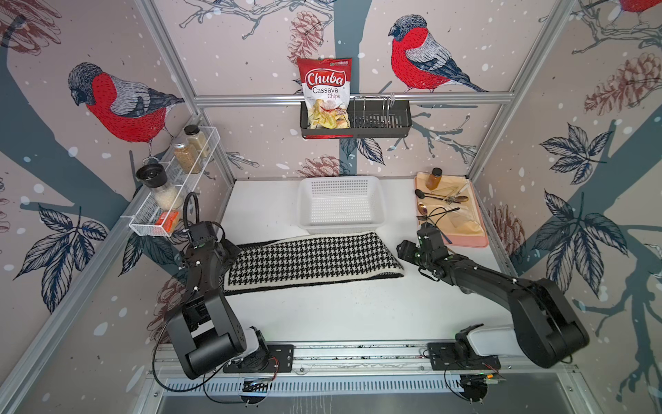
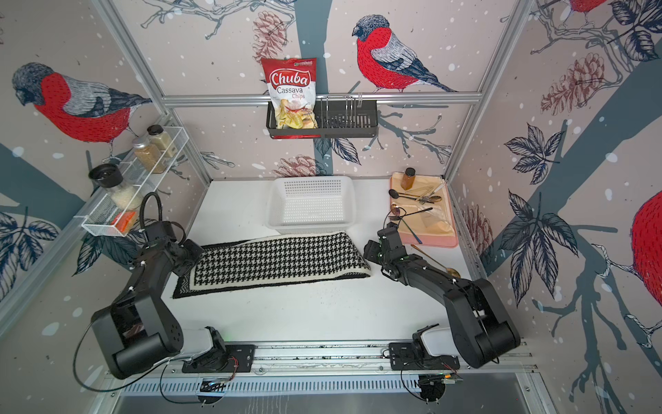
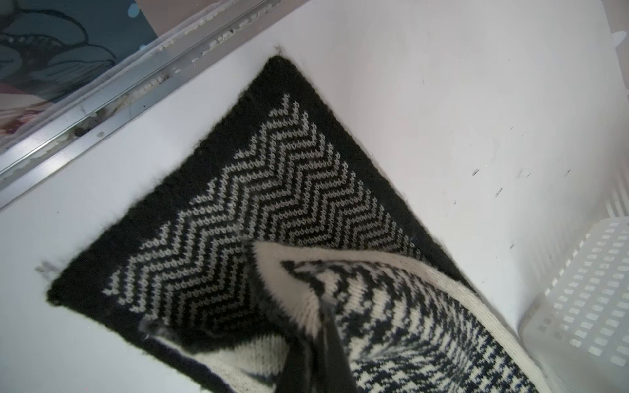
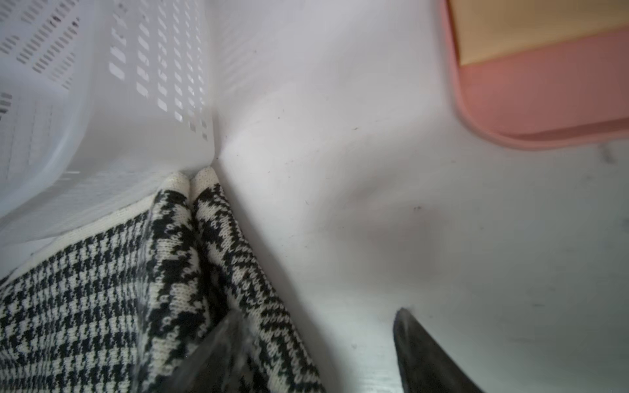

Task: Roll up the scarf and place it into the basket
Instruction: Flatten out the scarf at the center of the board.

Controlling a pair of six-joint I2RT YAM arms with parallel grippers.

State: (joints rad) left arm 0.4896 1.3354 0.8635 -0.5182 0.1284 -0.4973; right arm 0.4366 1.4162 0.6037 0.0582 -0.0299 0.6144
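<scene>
Right now the scarf [image 1: 311, 260] lies folded flat, houndstooth side up, on the white table [image 1: 358, 315], its far edge right up against the near wall of the basket [image 1: 340, 226]. At the scarf's end farther from the basket, the left gripper [image 3: 320, 326] is pinching the cream-edged upper layer, raised off the herringbone layer beneath. By the basket's corner the right gripper [image 4: 318, 314] stands spread, one finger on the fold, the other over bare table. A pink tray [image 1: 469, 241] sits beside the basket.

I am working in a lab robot cell. An aluminium frame [image 1: 250, 98] holds bird wallpaper panels [image 1: 419, 53], and a mounting rail [image 1: 358, 353] edges the white tabletop [image 1: 358, 312].
</scene>
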